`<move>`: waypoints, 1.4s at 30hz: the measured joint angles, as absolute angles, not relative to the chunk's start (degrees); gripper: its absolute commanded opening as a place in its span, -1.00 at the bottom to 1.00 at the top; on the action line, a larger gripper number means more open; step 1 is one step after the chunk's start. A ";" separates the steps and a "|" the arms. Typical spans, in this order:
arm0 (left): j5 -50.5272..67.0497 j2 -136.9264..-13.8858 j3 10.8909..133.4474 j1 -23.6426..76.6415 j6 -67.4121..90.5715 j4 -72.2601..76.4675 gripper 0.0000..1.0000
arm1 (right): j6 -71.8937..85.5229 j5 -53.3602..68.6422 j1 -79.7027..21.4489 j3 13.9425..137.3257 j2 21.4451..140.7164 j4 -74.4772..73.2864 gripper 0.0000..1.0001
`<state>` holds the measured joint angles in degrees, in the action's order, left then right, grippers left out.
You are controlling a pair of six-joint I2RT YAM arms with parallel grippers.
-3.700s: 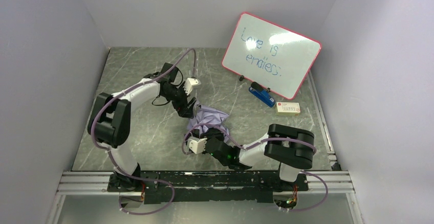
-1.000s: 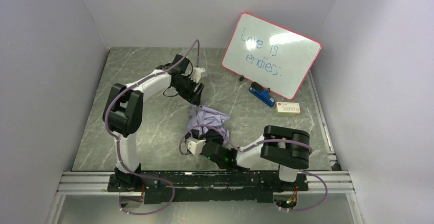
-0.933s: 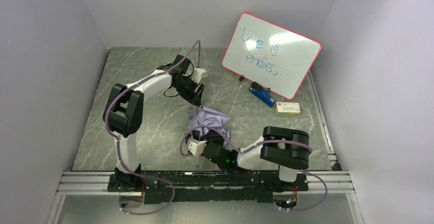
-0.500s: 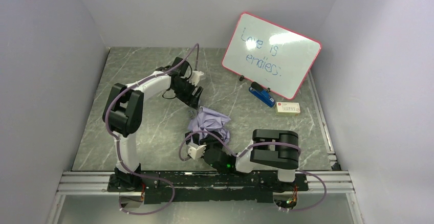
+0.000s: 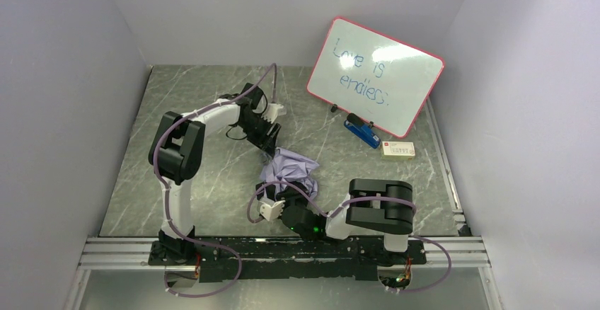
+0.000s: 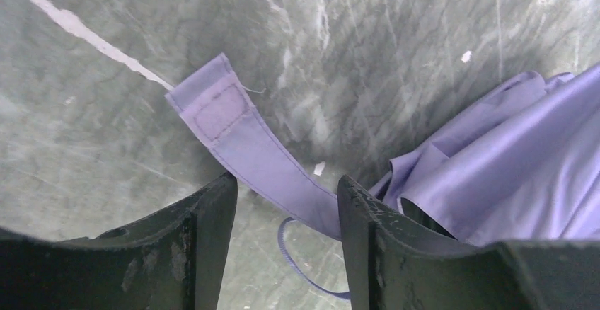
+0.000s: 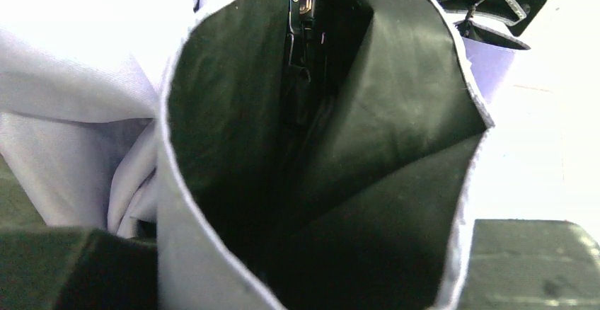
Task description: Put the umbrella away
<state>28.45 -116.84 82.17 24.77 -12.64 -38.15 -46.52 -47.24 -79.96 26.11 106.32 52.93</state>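
The umbrella (image 5: 290, 165) lies crumpled at the table's centre, pale lavender fabric with dark ribs. My left gripper (image 5: 271, 149) is at its far-left edge. In the left wrist view the left gripper (image 6: 283, 195) is open and low over the table. The umbrella's closing strap (image 6: 240, 136), with its velcro patch, runs between the two fingers (image 6: 205, 239), and a thin cord loop lies below it. My right gripper (image 5: 294, 192) is pressed into the umbrella's near edge. The right wrist view is filled by the canopy's dark inner side (image 7: 318, 182), between the jaws.
A red-framed whiteboard (image 5: 375, 76) stands propped at the back right. A blue object (image 5: 362, 132) lies at its foot and a small cream box (image 5: 398, 150) beside that. Grey walls enclose the marble table (image 5: 184, 182) on three sides.
My left gripper has come down to the umbrella's far edge, over the strap. My right arm's elbow has drawn in leftwards while its gripper stays at the fabric.
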 measured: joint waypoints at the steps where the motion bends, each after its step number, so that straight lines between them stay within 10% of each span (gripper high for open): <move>1: 28.84 -116.84 82.19 24.77 -12.64 -38.46 0.06 | -46.57 -47.24 -79.96 26.13 106.32 52.93 -0.72; 10: 31.75 -116.99 83.22 24.58 -12.82 -40.49 -0.89 | -46.63 -47.27 -79.96 26.13 106.34 52.93 -0.73; 42: 30.65 -87.57 74.72 19.16 -21.82 -49.25 -0.90 | -36.16 -39.53 -76.44 28.88 97.51 35.53 -0.73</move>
<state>30.65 -87.57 74.72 19.16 -21.82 -49.25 -36.16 -39.53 -76.44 28.88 97.51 35.53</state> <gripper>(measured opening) 0.053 0.370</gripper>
